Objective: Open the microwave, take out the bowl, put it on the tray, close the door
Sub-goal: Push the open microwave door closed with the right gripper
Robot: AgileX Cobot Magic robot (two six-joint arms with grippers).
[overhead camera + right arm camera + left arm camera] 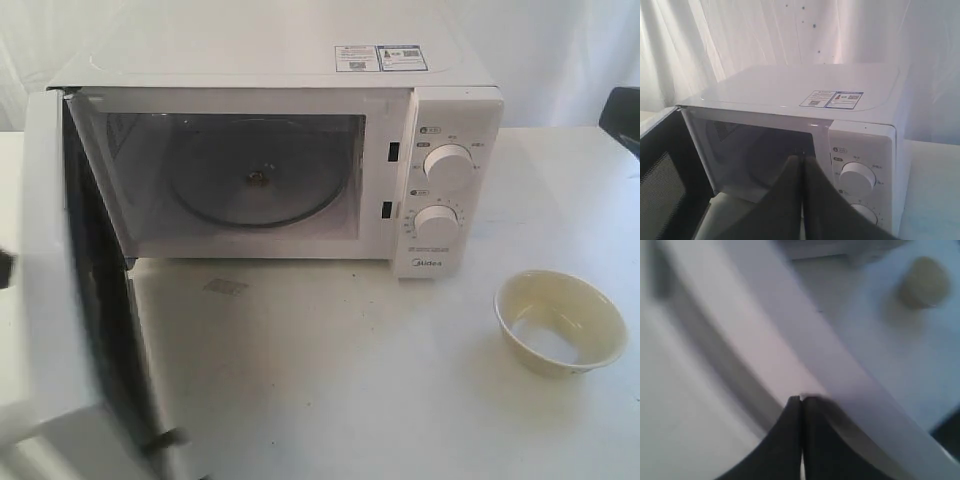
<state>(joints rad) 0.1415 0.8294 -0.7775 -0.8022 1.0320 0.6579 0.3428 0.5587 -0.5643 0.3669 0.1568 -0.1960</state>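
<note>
While the door [45,300] stands wide open at eight o'clock of the microwave [300,80], the cavity holds only its bare glass turntable [255,180]. The bowl [560,320] sits upright on the worktop [330,380] at four o'clock of the oven, well apart from it; no tray shows. The left hand [801,400], clenched on nothing, has its tips at the door's edge, probably to push it shut. The right hand [801,159], clenched and empty, faces the oven's front, likely parked out of the door's path.

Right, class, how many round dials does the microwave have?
2. On the microwave, right of its opening: the upper dial, and the lower dial just below it. None appear hidden.
</note>
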